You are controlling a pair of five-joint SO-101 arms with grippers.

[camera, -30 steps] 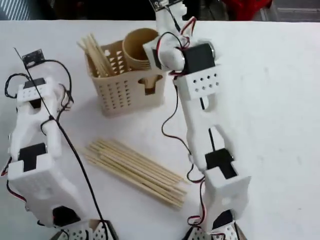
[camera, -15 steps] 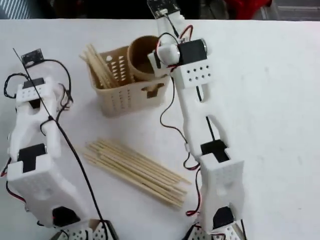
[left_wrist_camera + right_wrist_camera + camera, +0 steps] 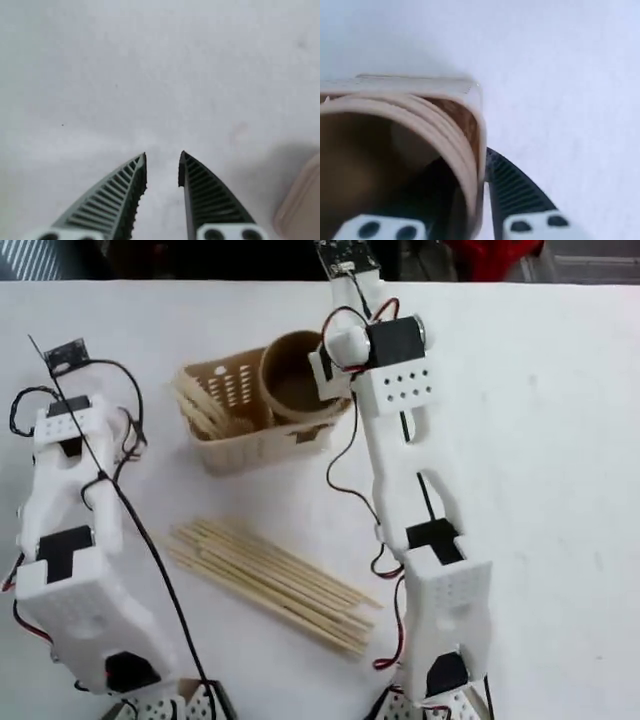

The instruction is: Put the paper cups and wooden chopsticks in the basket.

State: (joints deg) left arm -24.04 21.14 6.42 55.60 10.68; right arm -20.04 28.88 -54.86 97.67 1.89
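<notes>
A beige slotted basket [image 3: 245, 440] stands tilted at the back of the table. It holds a bundle of wooden chopsticks [image 3: 203, 408] and a stack of brown paper cups [image 3: 292, 375]. My right gripper [image 3: 325, 372] is at the basket's right corner, shut on the cups' rim [image 3: 445, 130]. One finger is inside the cup and the other finger [image 3: 515, 195] is outside the basket wall [image 3: 476, 92]. A loose pile of chopsticks [image 3: 270, 580] lies on the table in front. My left gripper [image 3: 163, 167] hangs slightly open over bare table at the far left.
The white table [image 3: 540, 440] is bare to the right of the right arm. The left arm [image 3: 65, 500] lies along the left edge with a black cable [image 3: 140, 530] across it. A beige edge [image 3: 300, 205] shows in the left wrist view.
The right arm has shifted right and back with the cups in its grip. The basket went with it and now tilts, showing more of its inside. The left arm stayed still.
</notes>
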